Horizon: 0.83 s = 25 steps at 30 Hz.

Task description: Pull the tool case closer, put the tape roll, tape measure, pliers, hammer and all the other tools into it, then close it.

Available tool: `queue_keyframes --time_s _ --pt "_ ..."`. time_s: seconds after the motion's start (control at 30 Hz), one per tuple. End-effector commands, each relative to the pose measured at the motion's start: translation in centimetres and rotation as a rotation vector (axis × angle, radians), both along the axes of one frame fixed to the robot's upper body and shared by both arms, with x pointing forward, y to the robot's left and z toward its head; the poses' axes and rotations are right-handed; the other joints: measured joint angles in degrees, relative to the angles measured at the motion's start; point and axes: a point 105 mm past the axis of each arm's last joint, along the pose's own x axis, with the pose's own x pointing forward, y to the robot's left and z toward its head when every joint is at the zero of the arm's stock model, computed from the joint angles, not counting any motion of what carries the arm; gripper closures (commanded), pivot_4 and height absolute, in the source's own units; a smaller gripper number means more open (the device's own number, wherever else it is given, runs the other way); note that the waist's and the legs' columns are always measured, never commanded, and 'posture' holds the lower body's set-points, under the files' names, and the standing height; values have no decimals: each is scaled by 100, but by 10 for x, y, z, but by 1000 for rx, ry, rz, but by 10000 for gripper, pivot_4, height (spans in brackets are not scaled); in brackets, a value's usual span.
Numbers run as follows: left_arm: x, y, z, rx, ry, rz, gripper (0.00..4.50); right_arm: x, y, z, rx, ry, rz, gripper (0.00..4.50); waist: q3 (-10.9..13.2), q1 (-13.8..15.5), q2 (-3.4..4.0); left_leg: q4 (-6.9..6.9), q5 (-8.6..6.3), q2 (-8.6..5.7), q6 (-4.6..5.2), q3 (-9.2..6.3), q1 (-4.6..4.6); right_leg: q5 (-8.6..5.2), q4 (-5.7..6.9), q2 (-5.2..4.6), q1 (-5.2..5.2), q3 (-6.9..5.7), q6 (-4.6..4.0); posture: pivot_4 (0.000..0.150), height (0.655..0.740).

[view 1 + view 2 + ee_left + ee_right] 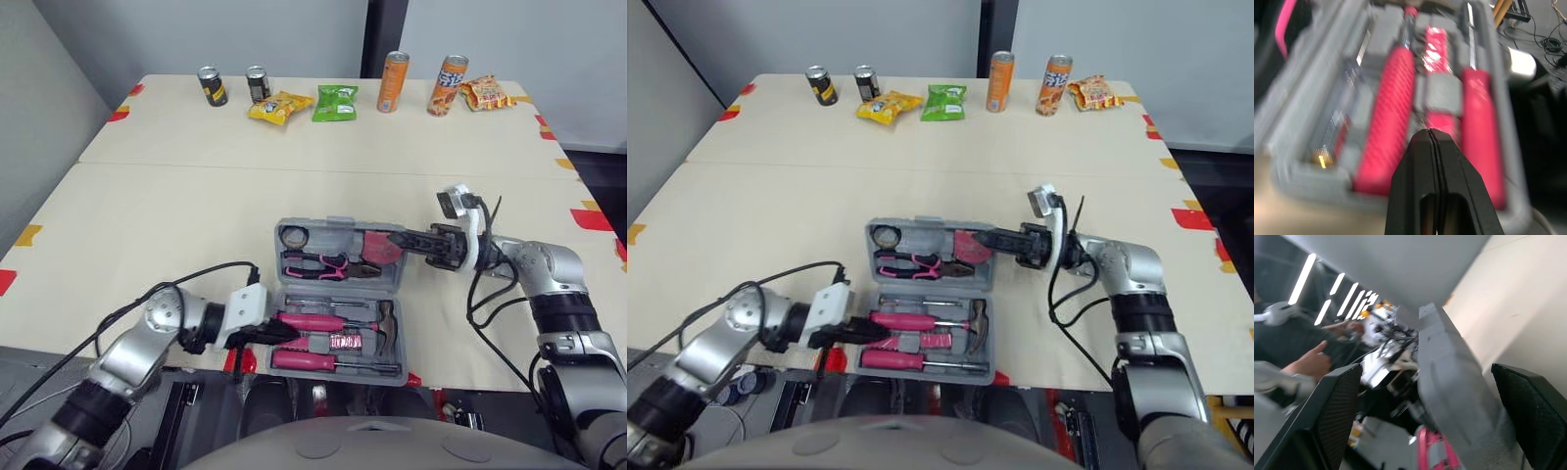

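The grey tool case (pixel 338 224) lies open at the table's front edge. Its far half holds a tape roll (pixel 293 236), pink-handled pliers (pixel 328 264) and a pink tape measure (pixel 376 246). The near half holds pink-handled screwdrivers (pixel 313 321) and a hammer (pixel 385 318). My left gripper (pixel 284 333) is shut and empty, its tip over the near half's left side, above the pink handles (pixel 1391 112). My right gripper (pixel 397 242) is open at the far half's right edge, its fingers (pixel 1337 401) on either side of the case wall (pixel 1449 382).
Two dark cans (pixel 211 85), two orange cans (pixel 392 81) and several snack bags (pixel 335 102) line the table's far edge. Red and yellow tape marks (pixel 591 218) dot the table's sides. A person's hand (pixel 1308 362) appears beyond the table in the right wrist view.
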Motion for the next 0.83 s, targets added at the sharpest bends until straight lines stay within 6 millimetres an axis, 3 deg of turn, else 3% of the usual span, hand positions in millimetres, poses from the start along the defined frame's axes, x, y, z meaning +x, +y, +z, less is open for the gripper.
queue_keyframes --time_s 0.03,0.13,0.27,0.3,0.37,0.57,0.83 --pt "-15 28 27 -9 34 38 45000 -25 -3 23 62 -56 100 384 12 44 5 -5 -1 0 -1 1 1 0 -5 0 -1 0 0 1500 7400" --pt "-29 51 42 -43 82 128 45000 -41 -10 21 -2 -83 116 384 23 111 9 -6 -2 0 -2 5 3 1 -13 -7 -5 1 3 1500 7400" --pt "-7 82 62 -126 25 391 45000 -52 -26 7 -139 -215 38 384 25 226 6 -14 -3 4 0 1 3 1 -26 -8 -6 -10 2 1500 7400" --pt "-2 87 66 -143 15 430 39788 -53 -30 4 -183 -281 11 0 27 232 5 -15 -3 5 -1 1 3 0 -26 -8 -5 -11 0 1500 7400" --pt "8 92 73 -160 -50 478 33430 -48 -39 -3 -289 -474 -89 0 29 205 1 -17 -3 3 -1 5 -2 0 -28 -8 -10 -6 0 1500 7400" --pt "14 91 80 -161 -119 478 12307 -45 -75 -10 -446 -694 -206 0 38 7 -13 -16 -2 -2 3 18 0 1 -24 -14 -8 4 3 1500 7400" --pt "26 99 70 -76 -217 496 12307 -46 -114 -19 -554 -775 -226 0 39 -87 -14 -12 0 -5 26 8 4 1 -14 -14 3 -2 2 1500 7400"
